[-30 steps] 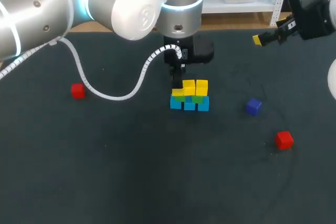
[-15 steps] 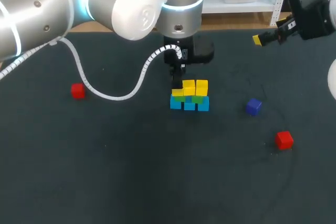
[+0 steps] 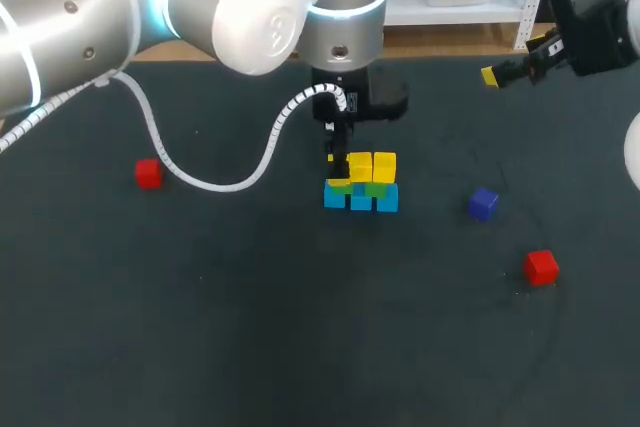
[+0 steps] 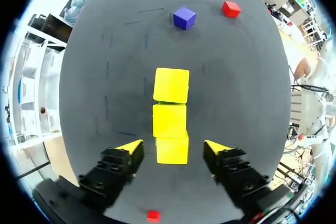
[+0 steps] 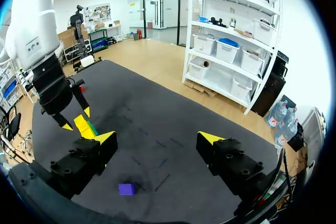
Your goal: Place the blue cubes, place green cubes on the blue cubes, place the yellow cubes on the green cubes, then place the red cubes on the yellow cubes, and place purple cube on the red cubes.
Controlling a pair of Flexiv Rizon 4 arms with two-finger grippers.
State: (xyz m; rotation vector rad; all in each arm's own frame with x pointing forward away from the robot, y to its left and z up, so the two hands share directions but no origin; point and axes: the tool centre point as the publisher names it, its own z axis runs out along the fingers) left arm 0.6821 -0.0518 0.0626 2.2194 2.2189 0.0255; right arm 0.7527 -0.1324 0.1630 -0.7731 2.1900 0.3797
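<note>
A small wall of cubes stands mid-table: blue cubes (image 3: 361, 200) at the bottom, green cubes (image 3: 376, 188) on them, yellow cubes (image 3: 372, 166) on top. My left gripper (image 3: 339, 164) hangs over the wall's left end. In the left wrist view the three yellow cubes (image 4: 170, 120) form a row, and the nearest yellow cube (image 4: 172, 150) sits between the left gripper's (image 4: 173, 148) open fingers with a gap on each side. The purple cube (image 3: 483, 202) and two red cubes (image 3: 541, 266) (image 3: 148, 173) lie loose on the table. My right gripper (image 3: 497, 75) is open and empty at the far right.
The right wrist view shows the purple cube (image 5: 126, 189) under the right gripper (image 5: 157, 138), with the wall (image 5: 85, 125) and the left gripper (image 5: 72, 109) off to one side. Dark table surface surrounds the wall.
My left gripper's fingers have spread apart, letting go of the yellow cube at the wall's left end. The right arm has not moved.
</note>
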